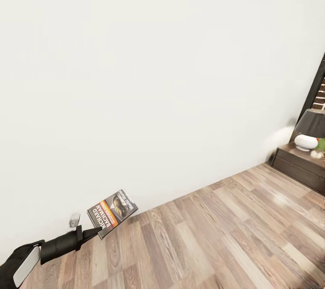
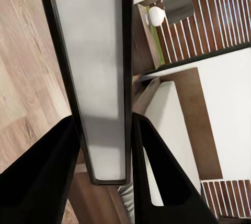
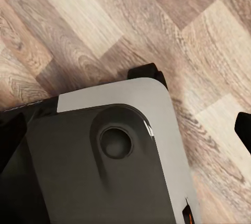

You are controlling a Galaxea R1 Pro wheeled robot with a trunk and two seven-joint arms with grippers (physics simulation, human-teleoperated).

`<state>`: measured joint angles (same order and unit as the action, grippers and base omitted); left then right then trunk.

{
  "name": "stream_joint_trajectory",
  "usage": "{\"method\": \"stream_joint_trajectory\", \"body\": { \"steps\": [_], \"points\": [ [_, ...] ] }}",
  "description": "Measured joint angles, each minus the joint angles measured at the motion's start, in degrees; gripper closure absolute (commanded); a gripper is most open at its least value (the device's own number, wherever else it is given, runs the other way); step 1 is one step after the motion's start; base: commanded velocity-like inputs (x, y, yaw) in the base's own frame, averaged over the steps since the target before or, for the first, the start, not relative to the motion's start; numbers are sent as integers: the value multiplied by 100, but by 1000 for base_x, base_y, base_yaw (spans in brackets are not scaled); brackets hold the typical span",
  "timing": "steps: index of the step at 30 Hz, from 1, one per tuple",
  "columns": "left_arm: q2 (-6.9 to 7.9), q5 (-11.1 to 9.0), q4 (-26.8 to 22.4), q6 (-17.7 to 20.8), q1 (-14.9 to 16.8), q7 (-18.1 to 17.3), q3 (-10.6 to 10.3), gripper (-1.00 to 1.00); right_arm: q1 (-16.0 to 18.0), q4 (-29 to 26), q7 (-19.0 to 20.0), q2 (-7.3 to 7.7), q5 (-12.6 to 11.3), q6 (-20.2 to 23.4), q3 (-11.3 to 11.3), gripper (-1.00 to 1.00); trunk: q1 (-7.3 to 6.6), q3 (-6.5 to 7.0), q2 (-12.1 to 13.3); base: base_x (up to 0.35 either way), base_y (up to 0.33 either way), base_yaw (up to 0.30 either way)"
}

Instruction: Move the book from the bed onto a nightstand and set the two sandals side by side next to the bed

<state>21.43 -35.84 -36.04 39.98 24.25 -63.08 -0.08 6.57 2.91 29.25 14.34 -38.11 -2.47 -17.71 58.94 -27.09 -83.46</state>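
Right, the left hand (image 1: 92,233) is clamped on the book (image 1: 113,213), carried low above the wood-plank floor (image 1: 216,235) near the white wall (image 1: 135,77). The cover faces up: dark grey, a portrait picture, white lettering and an orange band. From the left wrist, the book (image 2: 97,72) shows edge-on, pale pages between dark covers, both fingers (image 2: 42,182) pressed on its sides; past it the bed (image 2: 167,130) is partly hidden. The right hand's black fingertips (image 3: 246,130) sit cut off at that frame's edges, so I cannot tell their spacing. Far right, a nightstand (image 1: 302,162) with a lamp (image 1: 311,129), cropped. Open floor stretches between.
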Motion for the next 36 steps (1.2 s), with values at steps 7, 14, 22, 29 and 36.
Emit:
{"method": "stream_joint_trajectory", "body": {
  "steps": [7, 14, 22, 29, 36],
  "points": [
    [0, 0, 0, 0, -1, 0, 0, 100, 0, 0, 0, 0, 2, 0, 0, -100, 0, 0, 0, 119, 136, -167],
    [0, -1, 0, 0, 1, 1, 0, 100, 0, 0, 0, 0, 0, 0, 0, -100, 0, 0, 0, 102, 117, -170],
    [0, 5, 1, 0, 2, 3, 5, 100, 0, 0, 0, 0, -2, 0, 0, -100, 0, 0, 0, 99, 110, -171],
    [-6, 11, 1, -2, -1, 9, 5, 100, 0, 0, 0, 0, -4, 0, 0, -100, 0, 0, 0, 99, 109, -171],
    [-8, 17, 2, -4, -2, 8, -1, 100, 0, 0, 0, 0, -2, 0, 0, -100, 0, 0, 0, 99, 109, -171]
  ]
}}
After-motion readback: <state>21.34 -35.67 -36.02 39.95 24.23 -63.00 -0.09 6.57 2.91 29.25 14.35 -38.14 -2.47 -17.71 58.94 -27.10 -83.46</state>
